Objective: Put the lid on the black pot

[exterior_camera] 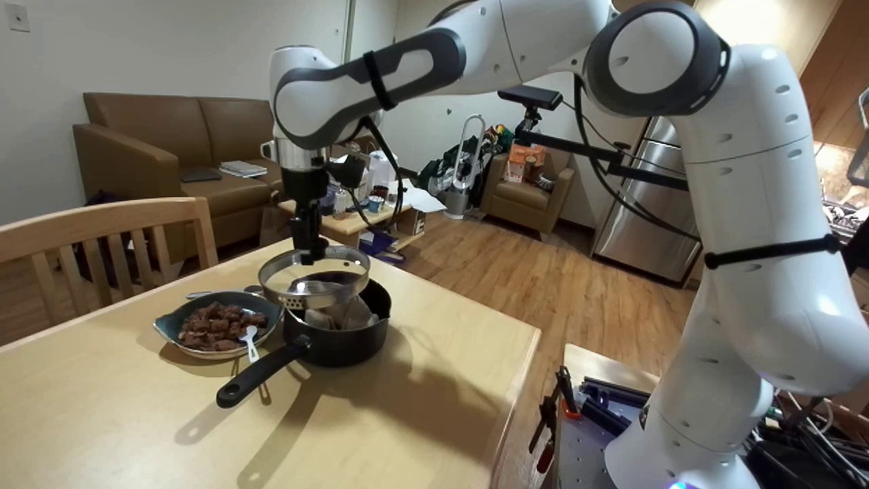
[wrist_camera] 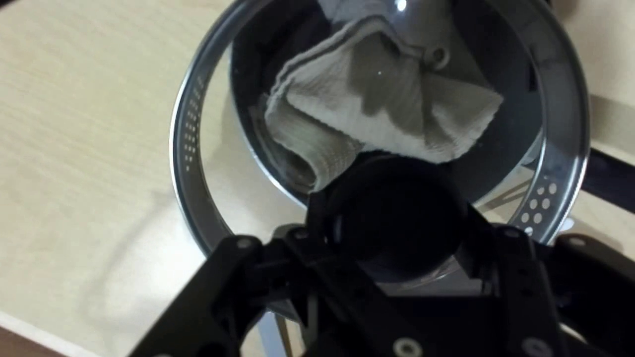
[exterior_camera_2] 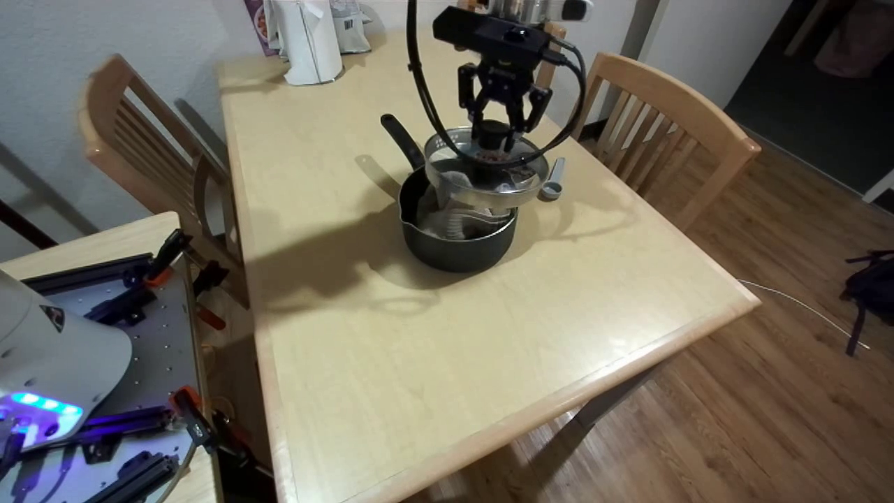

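The lid (exterior_camera: 333,293) is round clear glass with a shiny grey metal band, pierced with holes in places, and a dark knob (exterior_camera_2: 494,135). My gripper (wrist_camera: 397,215) is shut on the knob, with a finger on each side. It holds the lid above the black pot (exterior_camera_2: 457,255), roughly level. The lid sits off-centre, shifted toward the dish side in an exterior view (exterior_camera: 310,255). Part of the pot's opening lies uncovered. The lid and pot rim do not touch. The pot stands upright, its long handle (exterior_camera: 261,373) sticking out over the table. A pale cloth (wrist_camera: 377,99) lies inside it.
A dish (exterior_camera: 166,327) of brown bits with a white spoon (exterior_camera: 251,343) stands close beside the pot. A grey measuring spoon (exterior_camera_2: 552,187) lies near the lid. A paper roll (exterior_camera_2: 312,45) stands at the table's (exterior_camera_2: 391,391) end. Wooden chairs (exterior_camera: 102,224) flank the table.
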Available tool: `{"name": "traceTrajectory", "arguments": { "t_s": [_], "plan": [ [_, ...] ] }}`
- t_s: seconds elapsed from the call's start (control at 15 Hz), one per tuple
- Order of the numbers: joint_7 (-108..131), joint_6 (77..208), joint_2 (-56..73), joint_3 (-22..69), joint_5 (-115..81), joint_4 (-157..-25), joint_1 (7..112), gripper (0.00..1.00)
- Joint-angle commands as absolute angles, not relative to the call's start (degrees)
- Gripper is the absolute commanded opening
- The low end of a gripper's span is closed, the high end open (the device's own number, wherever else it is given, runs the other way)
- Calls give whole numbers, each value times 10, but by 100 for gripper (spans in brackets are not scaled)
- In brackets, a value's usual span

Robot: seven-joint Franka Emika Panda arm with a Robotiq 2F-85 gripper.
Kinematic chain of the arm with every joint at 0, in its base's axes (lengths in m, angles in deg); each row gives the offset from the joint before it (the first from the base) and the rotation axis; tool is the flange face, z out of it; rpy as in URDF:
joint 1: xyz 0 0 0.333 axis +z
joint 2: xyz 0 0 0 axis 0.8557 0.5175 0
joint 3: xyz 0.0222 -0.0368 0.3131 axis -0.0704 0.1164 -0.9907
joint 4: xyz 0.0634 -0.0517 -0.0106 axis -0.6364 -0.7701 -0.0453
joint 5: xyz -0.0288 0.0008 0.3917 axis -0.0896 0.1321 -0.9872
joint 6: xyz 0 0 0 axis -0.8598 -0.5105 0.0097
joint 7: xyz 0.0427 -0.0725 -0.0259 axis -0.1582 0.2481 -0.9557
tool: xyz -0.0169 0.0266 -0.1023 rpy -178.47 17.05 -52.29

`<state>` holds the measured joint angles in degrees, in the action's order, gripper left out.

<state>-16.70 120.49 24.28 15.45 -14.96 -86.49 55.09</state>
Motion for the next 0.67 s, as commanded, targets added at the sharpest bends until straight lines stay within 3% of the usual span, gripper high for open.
{"name": "traceTrajectory", "arguments": {
  "t_s": [0.0, 0.6],
  "plan": [
    [-182, 1226, 171, 149, -140, -962, 565, 34],
    [-159, 1326, 89, 161, -127, -1105, 582, 34]
  ]
}}
